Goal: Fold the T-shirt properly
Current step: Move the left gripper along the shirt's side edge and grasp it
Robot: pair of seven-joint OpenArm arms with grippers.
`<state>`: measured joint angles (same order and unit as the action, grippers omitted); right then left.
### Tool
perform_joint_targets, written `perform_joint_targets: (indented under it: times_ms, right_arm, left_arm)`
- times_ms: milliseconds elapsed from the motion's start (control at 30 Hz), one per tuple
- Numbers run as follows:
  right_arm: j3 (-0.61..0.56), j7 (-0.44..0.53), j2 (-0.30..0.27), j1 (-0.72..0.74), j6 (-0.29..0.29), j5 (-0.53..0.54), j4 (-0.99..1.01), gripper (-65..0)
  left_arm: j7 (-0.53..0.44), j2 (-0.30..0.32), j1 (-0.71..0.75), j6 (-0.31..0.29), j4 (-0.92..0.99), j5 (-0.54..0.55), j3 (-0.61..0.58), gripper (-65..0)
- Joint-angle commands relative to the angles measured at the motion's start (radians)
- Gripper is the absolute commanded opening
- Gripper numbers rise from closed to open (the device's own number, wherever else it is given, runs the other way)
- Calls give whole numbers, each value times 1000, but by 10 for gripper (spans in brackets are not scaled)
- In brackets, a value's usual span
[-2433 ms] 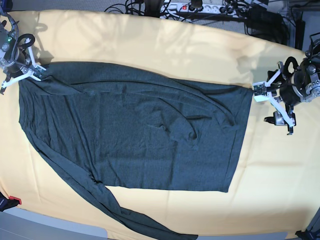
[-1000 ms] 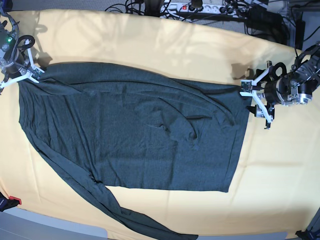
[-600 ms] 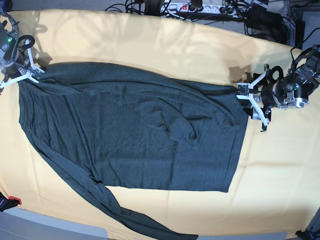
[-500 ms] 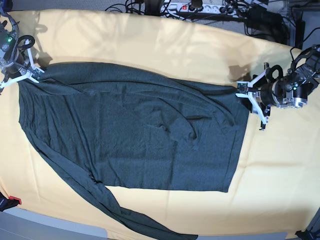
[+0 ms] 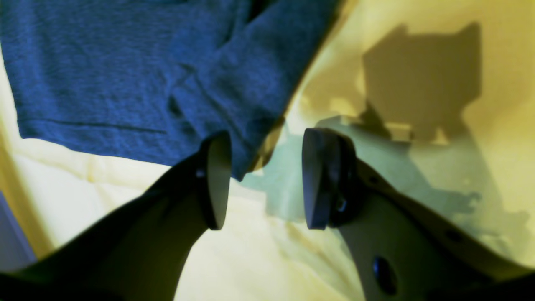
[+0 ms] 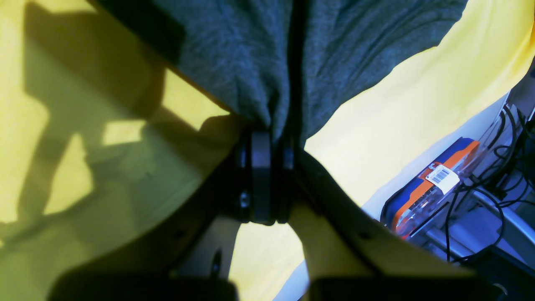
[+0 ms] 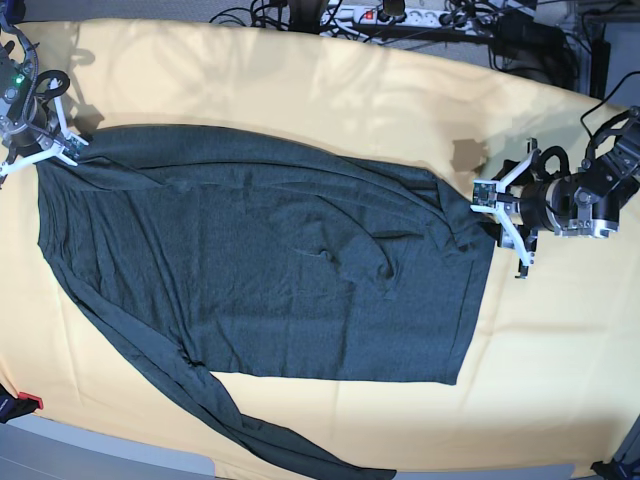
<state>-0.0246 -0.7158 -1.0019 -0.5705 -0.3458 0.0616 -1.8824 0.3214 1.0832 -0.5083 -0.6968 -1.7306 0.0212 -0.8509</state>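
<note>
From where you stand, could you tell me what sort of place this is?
Probably a robotics lab bench. A yellow cloth covers the table, a power strip and tangled cables run along its far edge, and two robot arms work a T-shirt laid out flat.

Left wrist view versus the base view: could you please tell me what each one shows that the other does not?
Only the left wrist view shows the left tool up close, jaws apart, one finger against the T-shirt corner, the hem stitching plain. Only the base view shows the whole T-shirt spread out, a long sleeve trailing off the near edge, the right tool at the far corner, and cables behind. Both show the yellow cloth.
</note>
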Motion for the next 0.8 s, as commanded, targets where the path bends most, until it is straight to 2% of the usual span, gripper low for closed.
perform_joint_targets:
  times_ms: [0,200,267,567,767]
  right_arm:
    - [14,-4,-23,3,14,-10,-12,-650]
    - [14,-4,-23,3,15,-9,-12,-650]
    - [14,-4,-23,3,31,-9,-12,-650]
    - [14,-4,-23,3,37,-9,-14,-650]
    - [14,-4,-23,3,37,-9,-14,-650]
  left_arm:
    - [-8,19,-18,4,-3,16,13,-364]
    - [-23,7,-19,-1,33,13,13,-364]
    - [-23,-10,-19,38,45,14,13,-364]
    - [-23,-119,-22,55,108,14,13,-364]
    - [-22,-124,-24,53,111,13,13,-364]
